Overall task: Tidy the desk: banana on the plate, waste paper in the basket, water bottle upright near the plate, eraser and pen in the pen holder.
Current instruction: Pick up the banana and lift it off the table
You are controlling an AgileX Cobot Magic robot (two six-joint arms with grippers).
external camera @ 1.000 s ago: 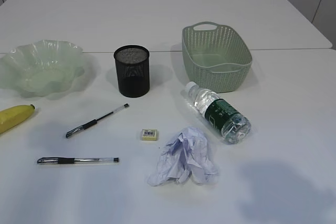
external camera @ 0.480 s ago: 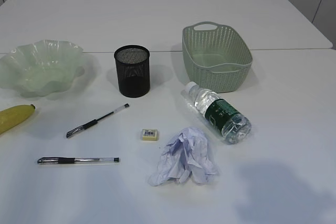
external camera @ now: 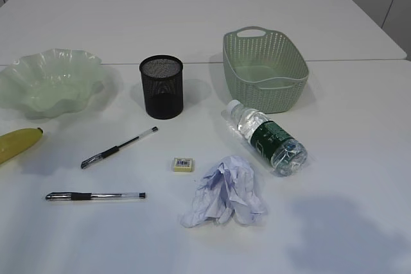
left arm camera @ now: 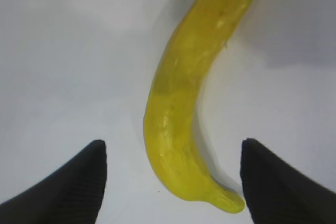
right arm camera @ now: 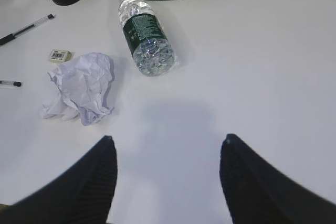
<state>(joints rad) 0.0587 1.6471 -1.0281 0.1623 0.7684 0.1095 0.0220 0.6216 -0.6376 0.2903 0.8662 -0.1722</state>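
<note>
Mostly untidied: one banana (left arm camera: 181, 114), two pens, one eraser (external camera: 182, 164), one paper wad (external camera: 225, 192), one bottle (external camera: 266, 138) on a white table (external camera: 347, 133).
Left gripper (left arm camera: 173, 182) hangs over the smooth, curved yellow banana with its dark ribbed fingers (left arm camera: 79, 179) spread to either side, not touching; the banana lies near the wavy pale-green translucent plate (external camera: 48, 81). Right gripper (right arm camera: 168, 179) is likewise spread above bare table, holding nothing. The clear plastic bottle with a green label lies on its side just before the woven-look green basket (external camera: 264, 68). Upper pen (external camera: 119, 147) and lower pen (external camera: 95, 196) lie in front of the black mesh cylindrical holder (external camera: 161, 86); the small eraser sits beside the crumpled wad.
</note>
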